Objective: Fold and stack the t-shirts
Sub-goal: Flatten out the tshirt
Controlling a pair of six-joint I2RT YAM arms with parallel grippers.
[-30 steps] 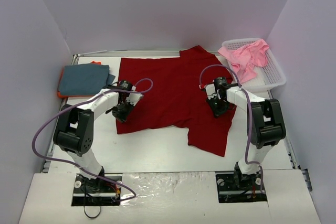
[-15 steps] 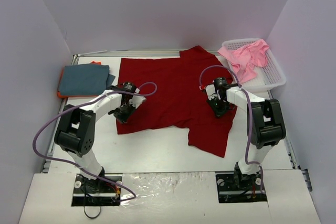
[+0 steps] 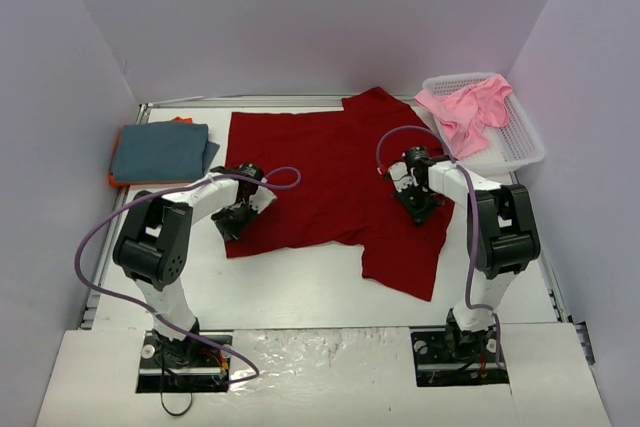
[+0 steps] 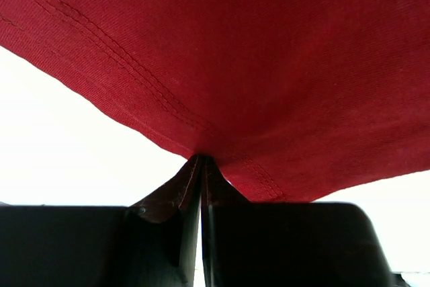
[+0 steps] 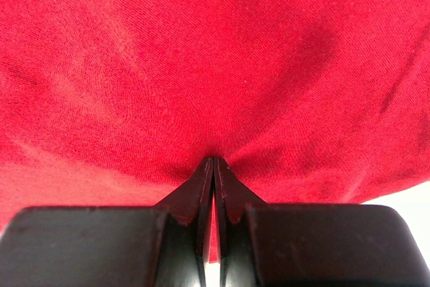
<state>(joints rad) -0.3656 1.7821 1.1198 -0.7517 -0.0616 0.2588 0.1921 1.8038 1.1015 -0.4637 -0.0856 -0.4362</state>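
Note:
The dark red t-shirt [image 3: 330,172] lies spread flat across the middle of the table. My left gripper [image 3: 236,219] is shut on its hem near the front left corner; the left wrist view shows the stitched hem [image 4: 201,126] pinched at the fingertips. My right gripper [image 3: 420,209] is shut on the cloth at the shirt's right side; the right wrist view shows red cloth [image 5: 215,65] puckered at the tips. The teal-blue shirt [image 3: 160,151] lies folded at the left on the orange shirt [image 3: 180,120], which shows only at its edges. The light pink shirt [image 3: 465,109] is bunched in the basket.
The white lattice basket [image 3: 520,147] stands at the back right corner. Purple cables loop over both arms. The box walls close in the table at the back and both sides.
My left gripper has slid a little right and toward the near edge along the shirt's left hem. The right gripper has barely moved. The shirt's lower left corner has shifted slightly.

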